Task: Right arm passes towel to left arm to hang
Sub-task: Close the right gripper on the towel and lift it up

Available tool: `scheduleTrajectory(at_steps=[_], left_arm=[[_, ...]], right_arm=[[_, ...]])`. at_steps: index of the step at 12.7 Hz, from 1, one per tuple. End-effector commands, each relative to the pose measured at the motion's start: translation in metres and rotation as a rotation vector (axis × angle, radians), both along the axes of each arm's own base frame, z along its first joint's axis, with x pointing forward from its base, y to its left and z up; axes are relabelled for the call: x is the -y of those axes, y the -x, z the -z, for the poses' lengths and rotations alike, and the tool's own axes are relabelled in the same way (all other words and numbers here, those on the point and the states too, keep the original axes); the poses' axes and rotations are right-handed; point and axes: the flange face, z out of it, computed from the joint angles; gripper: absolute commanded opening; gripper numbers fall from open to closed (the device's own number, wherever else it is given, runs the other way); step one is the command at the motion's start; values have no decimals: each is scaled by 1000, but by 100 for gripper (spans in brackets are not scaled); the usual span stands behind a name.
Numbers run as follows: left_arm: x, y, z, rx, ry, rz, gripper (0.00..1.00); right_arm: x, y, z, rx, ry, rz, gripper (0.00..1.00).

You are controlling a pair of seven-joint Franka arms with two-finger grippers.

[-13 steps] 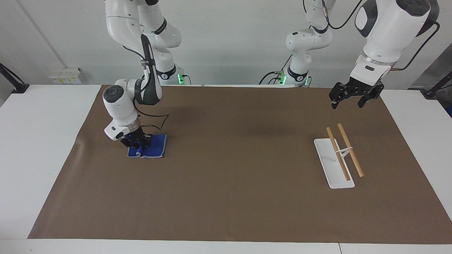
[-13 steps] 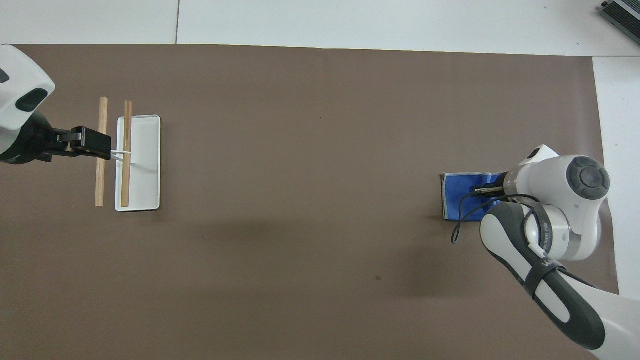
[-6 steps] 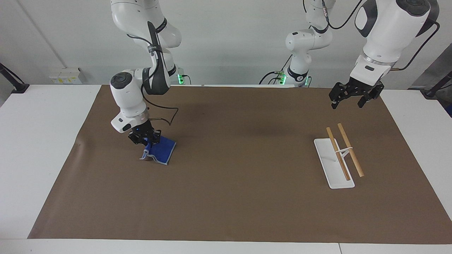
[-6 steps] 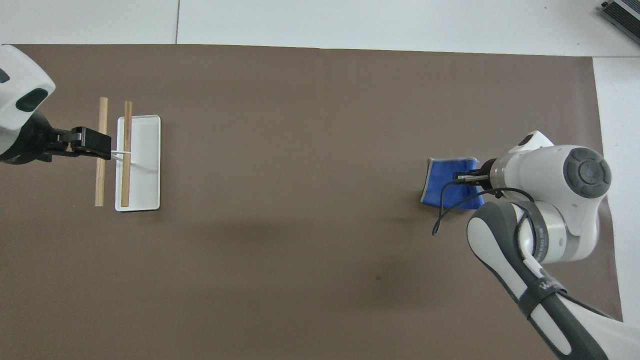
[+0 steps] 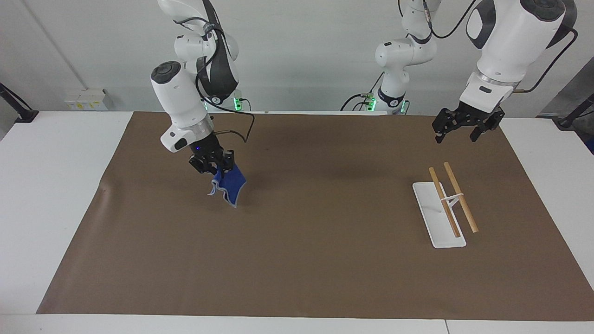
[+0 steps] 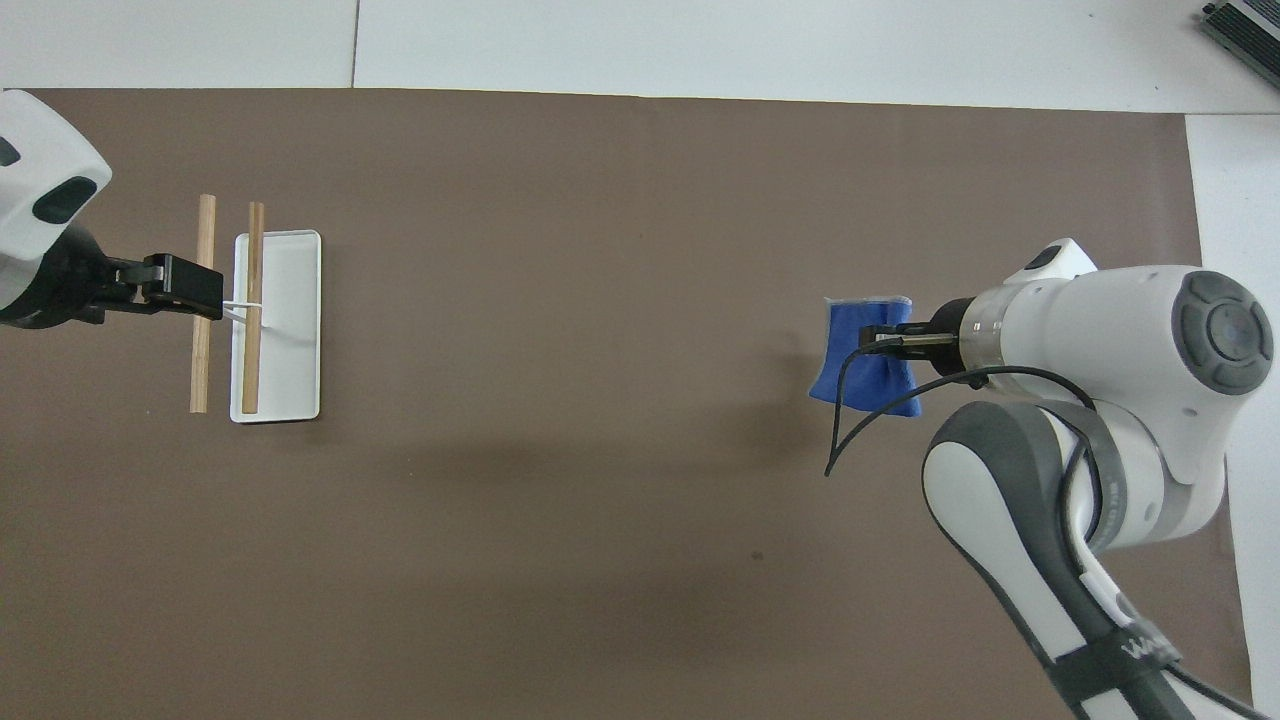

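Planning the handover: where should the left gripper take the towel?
Probably at the free lower edge of the towel, coming in from the rack's end. The right gripper pinches the top, so the cloth hangs loose below it, clear of the mat.

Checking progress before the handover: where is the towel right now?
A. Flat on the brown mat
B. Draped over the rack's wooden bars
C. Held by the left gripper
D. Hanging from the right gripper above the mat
D: the towel dangles from the shut right gripper, clear of the mat.
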Motion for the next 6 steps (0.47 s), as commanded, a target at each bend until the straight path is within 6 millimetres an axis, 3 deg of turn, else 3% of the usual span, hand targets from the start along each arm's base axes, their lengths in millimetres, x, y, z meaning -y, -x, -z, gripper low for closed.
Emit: scheduleTrajectory(at_steps=[1,2,4,6], left_arm=[[1,6,-3,6,-21,-1,100],[2,6,-4,11,-21,-1,100],[20,12,-1,-8,-22,27,100],[23,10,-3,10,-14,-44,100]], right_arm=[[-24,4,-17,-9,-143,43,0],[-41,6,-24,-16,-219,62,0],[-56,7,-30,-26,-323,89,0],[-72,9,-38,-39,-434,122,0]])
